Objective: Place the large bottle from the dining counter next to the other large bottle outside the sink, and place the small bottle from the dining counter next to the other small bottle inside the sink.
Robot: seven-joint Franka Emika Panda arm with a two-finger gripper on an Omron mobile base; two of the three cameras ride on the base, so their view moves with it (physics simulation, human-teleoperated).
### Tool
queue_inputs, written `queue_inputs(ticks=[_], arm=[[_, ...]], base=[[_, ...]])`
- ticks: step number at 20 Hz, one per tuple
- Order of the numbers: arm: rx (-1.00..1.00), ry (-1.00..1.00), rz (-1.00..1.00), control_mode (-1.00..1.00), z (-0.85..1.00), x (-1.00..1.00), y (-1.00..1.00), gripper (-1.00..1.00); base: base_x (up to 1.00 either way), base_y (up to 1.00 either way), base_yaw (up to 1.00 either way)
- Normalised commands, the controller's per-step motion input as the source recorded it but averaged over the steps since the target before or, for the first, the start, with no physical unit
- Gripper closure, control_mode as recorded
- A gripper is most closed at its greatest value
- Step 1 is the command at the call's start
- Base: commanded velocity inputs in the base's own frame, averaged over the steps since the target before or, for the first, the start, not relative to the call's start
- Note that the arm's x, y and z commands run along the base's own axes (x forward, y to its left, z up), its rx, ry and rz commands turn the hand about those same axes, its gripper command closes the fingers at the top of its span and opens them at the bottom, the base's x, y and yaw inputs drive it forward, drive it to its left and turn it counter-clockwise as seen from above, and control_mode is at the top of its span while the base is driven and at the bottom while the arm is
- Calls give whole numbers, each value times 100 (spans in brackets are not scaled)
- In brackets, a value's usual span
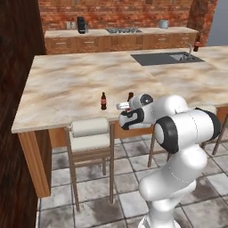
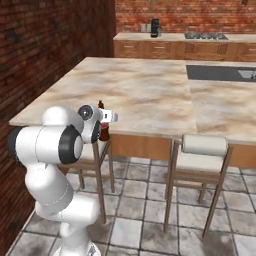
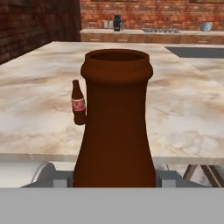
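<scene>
My gripper (image 3: 113, 180) is shut on the large brown bottle (image 3: 114, 127), whose open neck rises straight in front of the hand camera. I hold it upright at the near edge of the dining counter (image 1: 67, 84), above the stools. From the base views the bottle (image 1: 130, 97) (image 2: 103, 131) pokes out of the gripper (image 1: 128, 108) (image 2: 106, 119). The small bottle (image 1: 103, 101) (image 3: 78, 103), dark with a red label, stands on the counter just left of it. The sink (image 1: 185, 57) (image 2: 247, 74) lies far across the counter, with another dark bottle (image 1: 196, 45) beside its faucet.
Stools (image 1: 90, 130) (image 2: 202, 147) stand under the counter's near edge, close below the hand. A dark brick wall runs along the left. A back counter (image 1: 120, 33) carries a cooktop, a coffee machine and a pot.
</scene>
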Motion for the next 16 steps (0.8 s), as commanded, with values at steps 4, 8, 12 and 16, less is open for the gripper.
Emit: queue_inputs(ticks=[4, 8, 12, 16], arm=[[0, 0, 0, 100, 0, 0, 0, 100], [0, 0, 0, 100, 0, 0, 0, 100], [0, 0, 0, 100, 0, 0, 0, 100], [0, 0, 0, 100, 0, 0, 0, 100]], base=[[-43, 0, -31], [-27, 0, -38], [-27, 0, -39], [-20, 0, -36]])
